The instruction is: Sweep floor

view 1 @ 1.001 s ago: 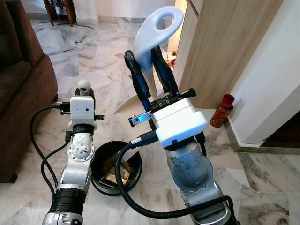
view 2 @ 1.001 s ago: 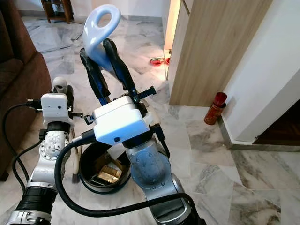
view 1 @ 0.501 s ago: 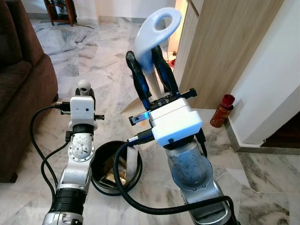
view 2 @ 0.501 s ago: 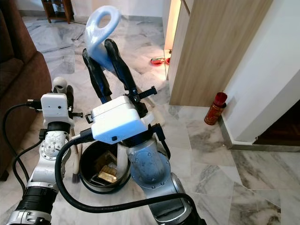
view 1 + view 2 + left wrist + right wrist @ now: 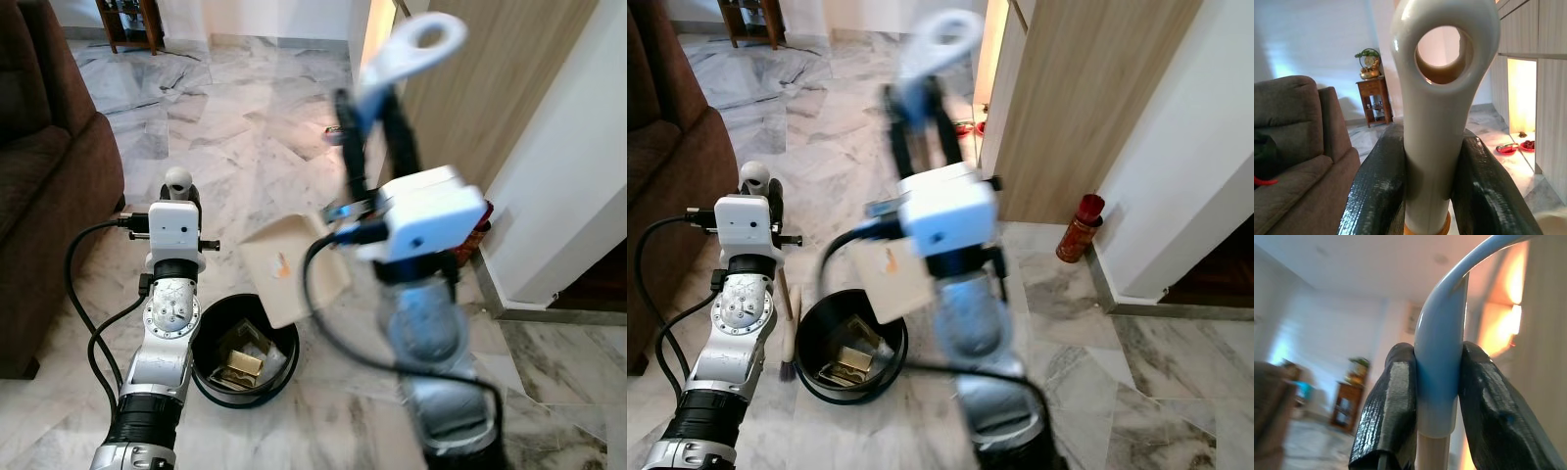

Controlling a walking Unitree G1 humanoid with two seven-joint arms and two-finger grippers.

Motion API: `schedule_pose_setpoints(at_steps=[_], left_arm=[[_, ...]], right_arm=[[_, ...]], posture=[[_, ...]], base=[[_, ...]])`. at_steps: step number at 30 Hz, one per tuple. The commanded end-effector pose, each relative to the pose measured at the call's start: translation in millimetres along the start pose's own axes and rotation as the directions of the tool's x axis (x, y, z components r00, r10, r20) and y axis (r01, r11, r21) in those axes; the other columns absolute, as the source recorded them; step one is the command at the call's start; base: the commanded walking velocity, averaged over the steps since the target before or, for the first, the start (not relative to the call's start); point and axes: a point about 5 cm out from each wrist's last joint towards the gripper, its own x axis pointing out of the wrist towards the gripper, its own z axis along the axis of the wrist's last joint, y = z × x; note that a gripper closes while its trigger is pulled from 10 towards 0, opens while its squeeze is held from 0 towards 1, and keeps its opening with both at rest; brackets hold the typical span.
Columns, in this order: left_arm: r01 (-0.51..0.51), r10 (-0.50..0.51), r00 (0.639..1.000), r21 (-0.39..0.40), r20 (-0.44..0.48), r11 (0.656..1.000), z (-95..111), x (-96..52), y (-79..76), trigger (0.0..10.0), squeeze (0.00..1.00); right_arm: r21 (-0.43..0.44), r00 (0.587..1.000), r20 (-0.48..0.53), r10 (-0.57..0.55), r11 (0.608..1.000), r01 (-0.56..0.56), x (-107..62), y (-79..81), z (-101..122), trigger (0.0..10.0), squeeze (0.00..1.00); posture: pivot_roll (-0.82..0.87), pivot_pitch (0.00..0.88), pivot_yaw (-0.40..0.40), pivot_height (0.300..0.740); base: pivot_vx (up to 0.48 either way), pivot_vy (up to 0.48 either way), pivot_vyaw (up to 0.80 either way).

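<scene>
My right gripper (image 5: 376, 132) is shut on the pale blue loop handle (image 5: 411, 49) of a dustpan, raised high and blurred by motion. The beige pan (image 5: 294, 266) hangs tilted just above the far right rim of the black bin (image 5: 206, 377), which holds scraps of rubbish. In the right wrist view, both fingers (image 5: 1386, 401) press the handle (image 5: 1439, 377). My left gripper (image 5: 176, 191) is shut on the grey-white brush handle (image 5: 1437, 127), upright to the left of the bin. The brush's bristles (image 5: 784, 370) rest on the floor beside the bin.
A brown sofa (image 5: 39, 176) stands close on the left. A wooden cabinet (image 5: 509, 88) and a white wall (image 5: 578, 176) close off the right, with a red bottle (image 5: 1076, 225) on the floor at their corner. Marble floor (image 5: 225, 117) stretches ahead to a small wooden table (image 5: 122, 20).
My right arm has swung to the right with the dustpan, and the pan has come up off the bin's rim. The left arm and brush have stayed put.
</scene>
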Motion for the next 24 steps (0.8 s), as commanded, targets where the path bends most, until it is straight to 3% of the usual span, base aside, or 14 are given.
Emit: schedule_pose_setpoints(at_steps=[1,5,7,9,11,13,18,24], left_arm=[[0.013,-0.010,0.998,-0.047,0.064,0.999,13,2.1,-5.0,10.0,0.00],[0.018,-0.015,0.998,-0.047,0.060,0.999,12,0.6,-5.3,10.0,0.00],[0.024,-0.022,0.998,-0.049,0.058,0.998,11,-0.1,-6.5,10.0,0.00],[0.029,-0.026,0.998,-0.051,0.056,0.998,11,-0.2,-7.5,10.0,0.00],[0.035,-0.032,0.998,-0.056,0.051,0.998,10,-0.6,-9.0,10.0,0.00],[0.037,-0.034,0.998,-0.062,0.048,0.997,10,-2.1,-9.7,10.0,0.00],[0.040,-0.038,0.998,-0.063,0.042,0.997,8,-6.6,-8.8,10.0,0.00],[0.066,-0.063,0.997,-0.073,0.043,0.995,8,-12.2,-11.3,10.0,0.00]], right_arm=[[-0.045,0.990,-0.008,-0.143,0.989,0.143,4.0,-34.9,-6,10.0,0.00],[-0.082,0.952,-0.089,-0.293,0.955,0.286,-3.3,-69.3,-26,10.0,0.00],[-0.154,0.930,-0.145,-0.338,0.936,0.316,-14.9,-90.7,-45,10.0,0.00],[-0.142,0.913,-0.185,-0.363,0.929,0.341,-21.6,-96.6,-54,10.0,0.00],[-0.127,0.870,-0.256,-0.422,0.906,0.403,-34.4,-105.8,-69,10.0,0.00],[-0.042,0.788,-0.353,-0.504,0.850,0.525,-49.5,-115.5,-86,10.0,0.00],[-0.075,0.753,-0.395,-0.526,0.835,0.545,-65.0,-122.7,-101,10.0,0.00],[-0.088,0.771,-0.392,-0.503,0.854,0.512,-67.1,-119.5,-106,10.0,0.00]], posture=[[0.09,0.088,-0.073,0.740],[0.09,0.084,-0.071,0.740],[0.09,0.081,-0.067,0.740],[0.09,0.079,-0.066,0.740],[0.10,0.078,-0.063,0.740],[0.10,0.077,-0.064,0.740],[0.10,0.072,-0.062,0.740],[0.10,0.069,-0.062,0.740]], base=[[0.000,0.000,0.00],[0.000,0.000,0.00],[0.000,0.000,0.00],[0.000,0.000,0.00],[0.000,0.000,0.00],[0.000,0.000,0.00],[0.000,0.000,0.00],[0.000,0.000,0.00]])
